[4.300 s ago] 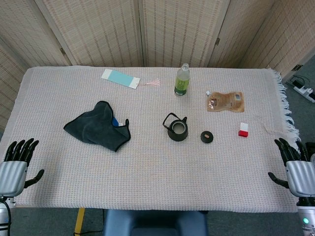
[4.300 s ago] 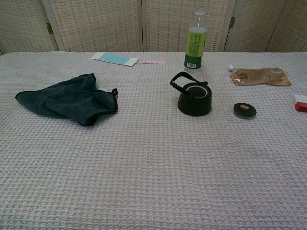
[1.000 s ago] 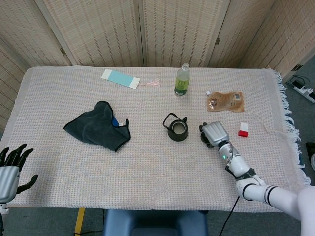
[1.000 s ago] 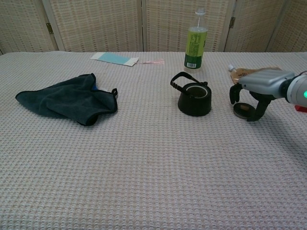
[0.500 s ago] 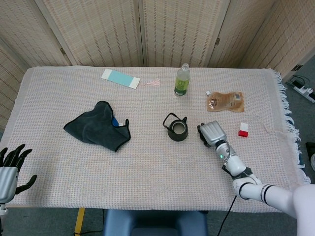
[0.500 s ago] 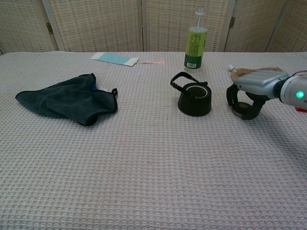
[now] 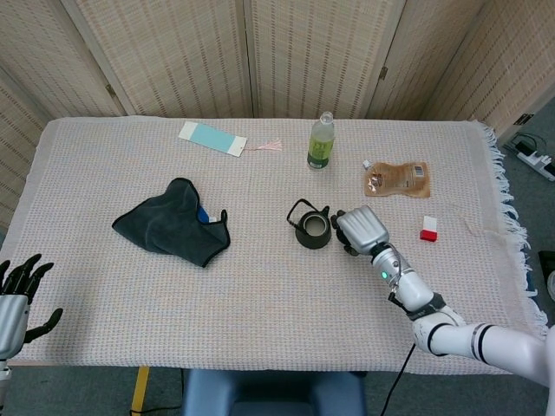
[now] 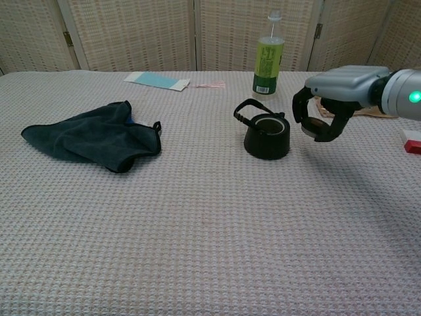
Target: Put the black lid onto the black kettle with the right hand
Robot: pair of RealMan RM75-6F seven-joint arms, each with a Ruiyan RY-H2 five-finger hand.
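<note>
The black kettle [image 7: 312, 230] [image 8: 266, 136] stands mid-table, its mouth uncovered and its handle leaning toward the back left. My right hand [image 7: 360, 230] [image 8: 327, 105] hovers just right of the kettle, raised off the cloth, and grips the black lid [image 8: 315, 126] in its curled fingers; in the head view the hand hides the lid. At the table's front left corner my left hand [image 7: 16, 295] rests with its fingers spread and nothing in it.
A dark cloth [image 7: 173, 222] lies to the left. Behind the kettle stand a green bottle [image 7: 321, 141] and a brown pouch [image 7: 397, 178]. A small red and white box [image 7: 428, 229] sits to the right, a blue card [image 7: 212, 138] at the back.
My right hand has closed on the lid, lifted it off the table and carried it left toward the kettle. The left hand has shifted slightly left.
</note>
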